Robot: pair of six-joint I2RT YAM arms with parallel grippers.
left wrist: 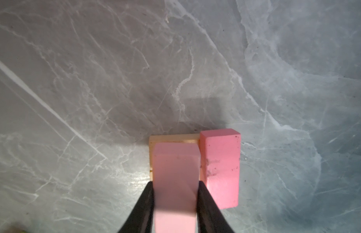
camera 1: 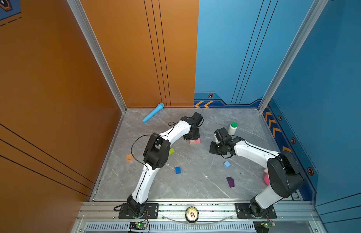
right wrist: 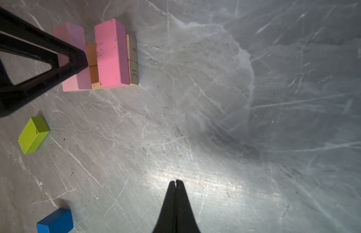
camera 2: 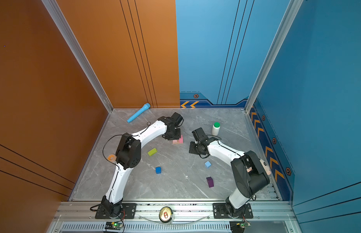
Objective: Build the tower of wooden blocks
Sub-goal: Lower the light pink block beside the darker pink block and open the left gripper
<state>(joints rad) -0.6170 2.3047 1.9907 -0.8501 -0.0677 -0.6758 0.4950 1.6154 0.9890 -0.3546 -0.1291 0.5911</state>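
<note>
One pink bar in left gripper; second bar alongside.

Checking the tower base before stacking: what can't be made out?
Tan wooden bars: left wrist view, mostly under two pink wooden bars.
Lime-green wooden bar: in a top view, mostly behind the left arm.
Dark-blue wooden cube: right wrist view, cut by frame edge.
Rounded pink object: in a top view, behind the right arm.

L gripper clamps pale pink bar atop tan bars, 2nd pink bar just beside, on grey tabletop.
</note>
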